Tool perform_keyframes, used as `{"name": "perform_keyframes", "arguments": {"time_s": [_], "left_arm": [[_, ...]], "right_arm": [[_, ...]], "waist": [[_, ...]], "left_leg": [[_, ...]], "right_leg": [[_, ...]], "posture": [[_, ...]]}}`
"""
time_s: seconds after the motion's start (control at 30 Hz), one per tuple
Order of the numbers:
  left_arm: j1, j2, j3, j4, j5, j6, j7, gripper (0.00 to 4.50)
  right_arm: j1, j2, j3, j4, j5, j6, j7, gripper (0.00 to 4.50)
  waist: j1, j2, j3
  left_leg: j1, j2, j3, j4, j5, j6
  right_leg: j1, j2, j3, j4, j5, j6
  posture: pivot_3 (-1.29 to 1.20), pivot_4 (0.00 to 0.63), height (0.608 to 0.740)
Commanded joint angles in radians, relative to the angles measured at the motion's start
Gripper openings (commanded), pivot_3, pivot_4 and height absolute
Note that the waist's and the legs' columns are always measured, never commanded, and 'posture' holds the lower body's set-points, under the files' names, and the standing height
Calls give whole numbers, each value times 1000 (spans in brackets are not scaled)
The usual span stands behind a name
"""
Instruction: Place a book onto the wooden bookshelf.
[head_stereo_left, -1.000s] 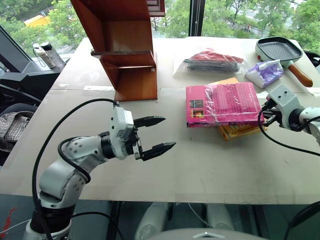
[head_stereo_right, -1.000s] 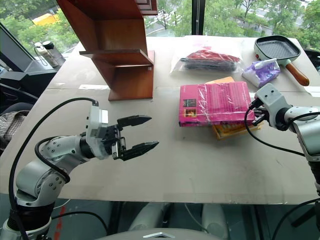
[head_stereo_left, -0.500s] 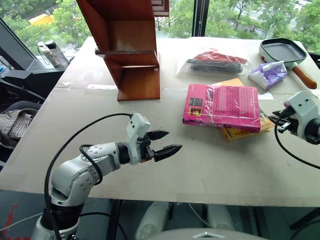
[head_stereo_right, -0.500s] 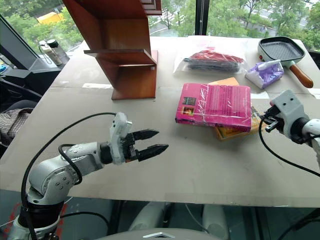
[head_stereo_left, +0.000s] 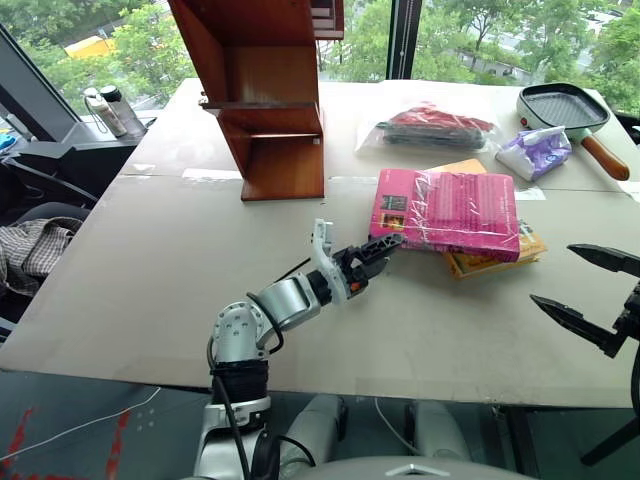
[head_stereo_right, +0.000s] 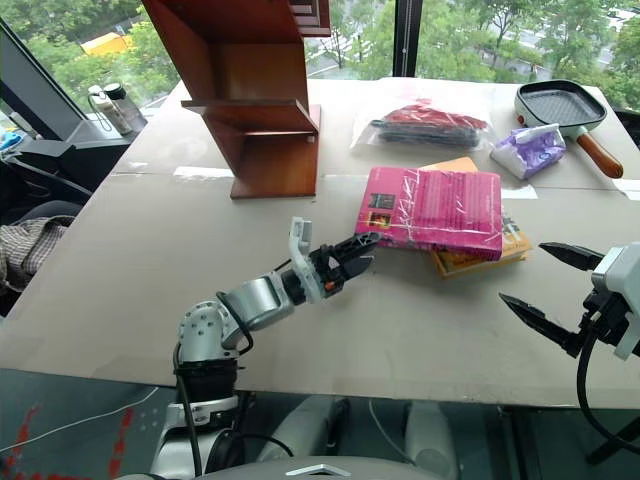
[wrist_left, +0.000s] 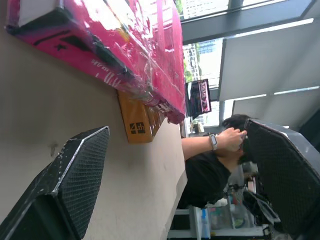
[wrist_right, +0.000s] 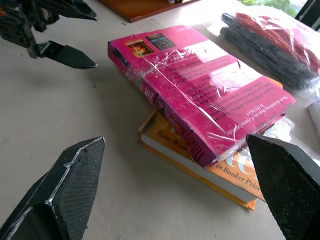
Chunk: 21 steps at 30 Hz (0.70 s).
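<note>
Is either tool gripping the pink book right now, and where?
Nothing is held. Both the left tool and the right tool are open, clear of the book.

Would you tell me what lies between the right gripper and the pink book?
Bare tabletop and the jutting end of the yellow book separate the open right gripper from the pink book in the right wrist view; the yellow book lies under it.

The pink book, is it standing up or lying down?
Lying down. The pink book rests flat, cover up, on top of the yellow-orange book on the table, not yet on the wooden bookshelf.
</note>
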Motion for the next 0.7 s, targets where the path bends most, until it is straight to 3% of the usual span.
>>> {"name": "perform_keyframes", "arguments": {"time_s": [0.03, 0.23, 0.57, 0.7], "left_arm": [[-45, -118, 3, 76, -33, -94, 128, 4500], [-123, -256, 15, 195, -19, -212, 235, 4500], [-215, -334, -49, 317, 56, -363, 236, 4500], [-241, -349, -70, 407, 89, -400, 187, 4500]], "right_arm": [[40, 26, -94, -56, 101, -15, 2, 4481], [102, 55, -108, -85, 154, -37, -20, 4481], [117, 58, -43, -82, 157, -69, -54, 4481], [110, 63, -8, -78, 141, -84, -78, 4481]], "waist": [[8, -1, -1], [19, -2, -1], [23, -4, -7], [24, -4, -12]], "left_leg": [[0, 0, 0, 0, 0, 0], [-1, 0, 2, 0, 0, 1], [-1, -1, 3, 0, -1, 2], [7, -1, 3, 0, -4, 7]], "right_leg": [[1, 0, 0, -2, 0, 0], [2, 0, 2, -8, 1, 2], [4, 0, 3, -13, 3, 6], [13, 0, 3, -14, 3, 6]], "posture": [[0, 150, 740], [0, 150, 740], [0, 150, 740], [0, 150, 740]]}}
